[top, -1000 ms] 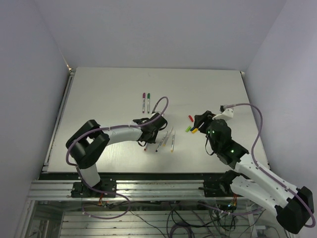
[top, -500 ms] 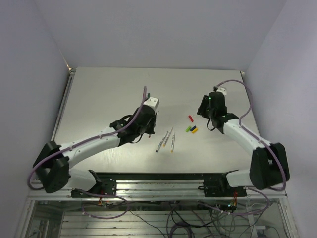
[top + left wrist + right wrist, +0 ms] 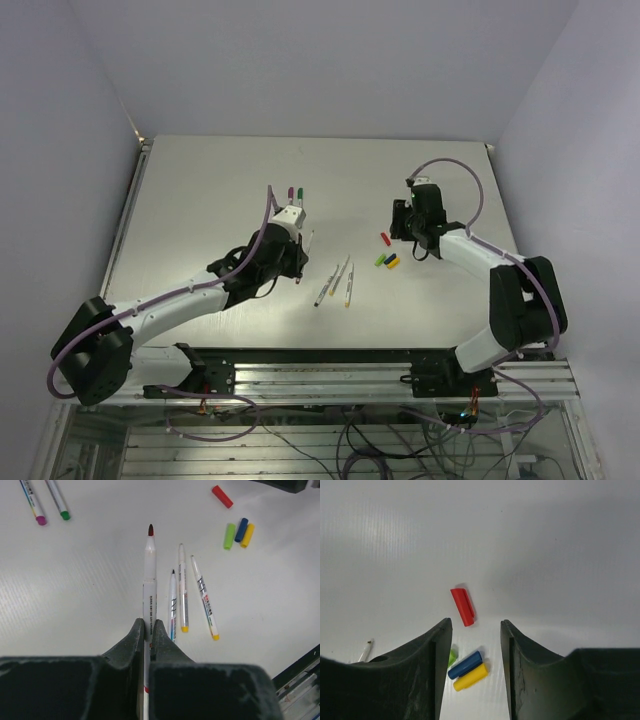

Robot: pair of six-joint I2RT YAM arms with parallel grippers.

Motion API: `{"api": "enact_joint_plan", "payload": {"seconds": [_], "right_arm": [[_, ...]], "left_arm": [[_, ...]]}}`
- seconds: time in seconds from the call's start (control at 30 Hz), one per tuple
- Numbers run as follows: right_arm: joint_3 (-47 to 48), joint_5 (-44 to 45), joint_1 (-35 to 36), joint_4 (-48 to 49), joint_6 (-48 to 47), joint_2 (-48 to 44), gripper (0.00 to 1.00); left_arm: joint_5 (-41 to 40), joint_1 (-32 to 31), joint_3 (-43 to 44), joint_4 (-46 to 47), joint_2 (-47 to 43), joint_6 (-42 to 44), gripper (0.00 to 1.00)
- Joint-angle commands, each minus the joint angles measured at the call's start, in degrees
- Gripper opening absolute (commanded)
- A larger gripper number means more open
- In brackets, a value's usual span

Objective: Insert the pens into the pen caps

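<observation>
The move ahead turns on the red cap and the right gripper. In the right wrist view the cap lies on the table just beyond the fingertips, a little left of the middle of their gap. Its long axis runs nearly along the line the fingers point, tilted slightly, so a close would likely bear across its short width. The jaws stand wide apart and hold nothing. The right arm is clearly the nearer one to this cap.

The left gripper is clamped narrowly on the red-tipped pen, gripping it near the middle. The uncapped tip sticks out ahead, off the table. From above, this pen sits well to the left of the red cap.

The green cap, blue cap and yellow cap lie bunched together nearer than the red cap. The blue and yellow ones touch side by side. Three loose pens rest roughly parallel on the table just right of the held pen. Two capped pens, magenta and green, lie to the far left.

Judging from this, the right arm needs a short reach forward and down, shifted slightly left, to take the red cap.
</observation>
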Motion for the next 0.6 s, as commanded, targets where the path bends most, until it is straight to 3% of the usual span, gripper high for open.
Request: {"api": "enact_joint_plan", "payload": {"seconds": [0.0,0.57], "right_arm": [[2.30,-1.56,0.78,2.96,-4.67,2.70,0.42],[7.59,2.24,4.19,1.66,-6.72,13.15,0.37]], "left_arm": [[3.49,0.68,-1.57,6.91,-1.30,-0.54,0.07],[8.20,3.03,-3.28,8.46,-0.03,-2.04,0.07]]}}
